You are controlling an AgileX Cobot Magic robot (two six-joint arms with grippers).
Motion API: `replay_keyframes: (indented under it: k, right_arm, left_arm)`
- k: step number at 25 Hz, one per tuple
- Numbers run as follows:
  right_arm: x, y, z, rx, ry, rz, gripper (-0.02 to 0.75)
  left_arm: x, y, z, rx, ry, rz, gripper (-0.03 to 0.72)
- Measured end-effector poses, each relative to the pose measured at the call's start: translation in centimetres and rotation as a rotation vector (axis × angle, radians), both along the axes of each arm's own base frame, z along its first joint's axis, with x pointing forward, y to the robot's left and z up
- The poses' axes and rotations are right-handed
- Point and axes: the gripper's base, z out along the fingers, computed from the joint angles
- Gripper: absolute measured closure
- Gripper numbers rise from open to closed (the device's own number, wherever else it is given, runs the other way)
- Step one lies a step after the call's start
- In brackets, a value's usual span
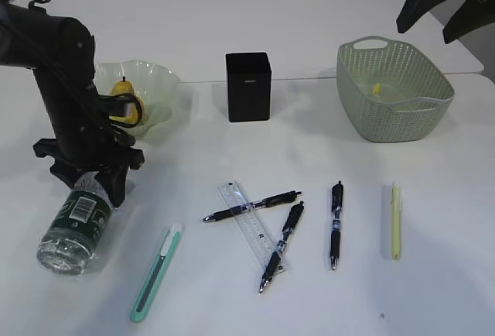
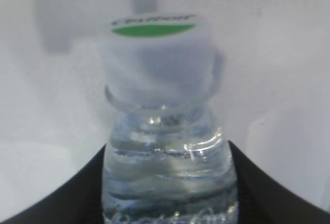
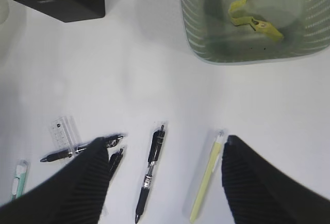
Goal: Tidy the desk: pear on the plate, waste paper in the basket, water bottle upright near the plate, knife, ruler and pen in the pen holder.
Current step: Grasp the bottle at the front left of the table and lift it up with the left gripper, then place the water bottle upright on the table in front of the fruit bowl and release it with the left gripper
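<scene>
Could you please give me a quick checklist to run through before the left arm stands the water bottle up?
1. Left gripper closed on the neck of the clear plastic water bottle: ok.
2. White bottle cap on: ok.
3. Bottle upright: not ok, lying down.
4. Yellow pear on the translucent green plate: ok.
5. Right gripper away from the bottle: ok, open above the pens.
6. Grip firmness: cannot tell.

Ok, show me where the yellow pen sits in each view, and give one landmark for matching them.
Exterior view: yellow pen lies lower right, rightmost of the pens, below the basket.
Left wrist view: not in it; the water bottle fills the picture.
Right wrist view: bottom centre-right, beside the right finger.
Shared landmark: the basket, above the pen in both views showing it.
</scene>
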Motion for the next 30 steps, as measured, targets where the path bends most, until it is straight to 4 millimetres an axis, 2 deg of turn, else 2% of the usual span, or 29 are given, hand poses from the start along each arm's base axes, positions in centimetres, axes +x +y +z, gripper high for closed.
replay_keyframes:
  k: [3, 8, 14, 18, 20, 26, 30]
  right_arm:
    - [0.0, 0.0, 0.0, 0.000, 0.000, 0.000, 0.204]
    - [0.0, 0.0, 0.0, 0.000, 0.000, 0.000, 0.204]
    - [0.0, 0.1, 0.0, 0.009, 0.000, 0.001, 0.205]
    - [0.0, 0.1, 0.0, 0.009, 0.000, 0.001, 0.204]
    - [0.0, 0.1, 0.0, 0.009, 0.000, 0.001, 0.204]
    - [0.0, 0.1, 0.0, 0.009, 0.000, 0.001, 0.205]
    - [0.0, 0.1, 0.0, 0.009, 0.000, 0.001, 0.205]
  left_arm:
    - [0.2, 0.0, 1.4, -0.012, -0.060, 0.016, 0.314]
    - [-0.4, 0.4, 6.0, -0.004, -0.160, 0.020, 0.314]
    - [-2.1, 0.9, 11.5, -0.032, -0.267, 0.027, 0.314]
    - [-4.4, 1.5, 14.2, -0.066, -0.394, 0.032, 0.314]
    - [-6.1, 2.0, 15.2, -0.081, -0.478, 0.036, 0.314]
    - [-11.2, 3.9, 15.1, -0.094, -0.766, 0.036, 0.314]
    - [-12.8, 4.0, 14.6, -0.169, -0.974, 0.021, 0.314]
